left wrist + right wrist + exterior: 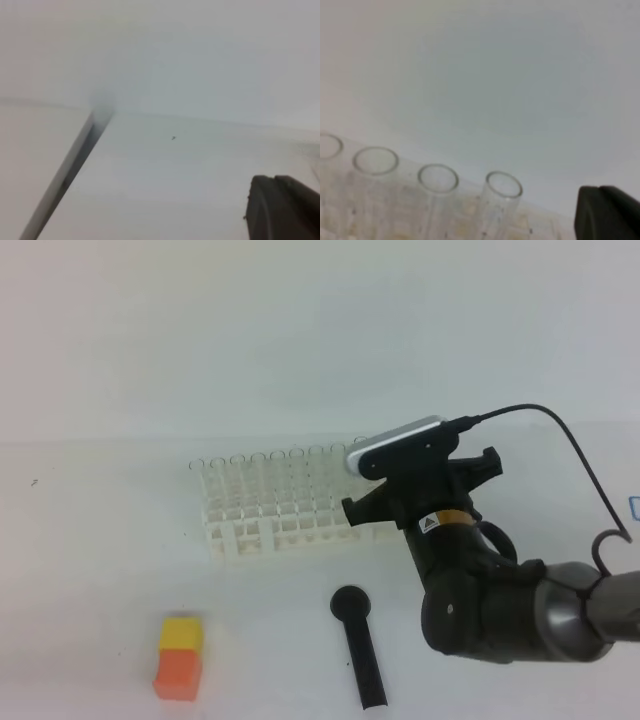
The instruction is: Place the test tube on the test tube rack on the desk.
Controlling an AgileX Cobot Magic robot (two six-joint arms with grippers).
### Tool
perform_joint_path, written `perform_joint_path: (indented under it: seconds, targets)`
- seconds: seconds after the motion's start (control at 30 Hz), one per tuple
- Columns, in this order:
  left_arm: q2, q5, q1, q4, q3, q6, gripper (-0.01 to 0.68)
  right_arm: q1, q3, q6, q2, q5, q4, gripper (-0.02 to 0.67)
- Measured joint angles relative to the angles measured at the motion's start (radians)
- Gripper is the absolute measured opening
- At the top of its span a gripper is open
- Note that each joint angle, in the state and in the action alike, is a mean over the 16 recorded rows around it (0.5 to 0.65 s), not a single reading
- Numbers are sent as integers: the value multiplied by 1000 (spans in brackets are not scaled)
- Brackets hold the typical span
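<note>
From the exterior high view I see one yellow-and-orange block (178,670) on the desk (90,560), off to the side. My left tool (282,207) idles low, closed on nothing. One white rack (275,505) holds a back row of tubes (438,178), four showing in my right wrist view. One black stick (360,645) lies in front. My right tool (607,212) is closed together beside the rack's right end; which one is the task's tube I cannot tell

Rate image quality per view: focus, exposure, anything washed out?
Exterior high: overexposed, the test tube rack nearly merges with the white desk; black stick crisp. Left wrist: soft, almost featureless. Right wrist: blurred, tube mouths faint, dark gripper part in the corner.
</note>
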Motion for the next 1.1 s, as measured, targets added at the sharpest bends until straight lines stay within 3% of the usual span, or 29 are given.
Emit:
perform_joint_path:
  seconds: [0.27,0.6,0.8,1.1]
  targets:
    - [0,9,35,-98,14,60,-1,39,61,-93,-164,-53,-70,-1]
    - [-37,-83,34,-491,150,377,-1,24,128,-166,-522,-84,-289,-1]
    - [-74,-103,34,-641,229,517,-1,-52,138,-169,-717,93,-440,-1]
    - [-103,3,40,-658,249,508,-1,-205,225,-170,-994,542,-592,-1]
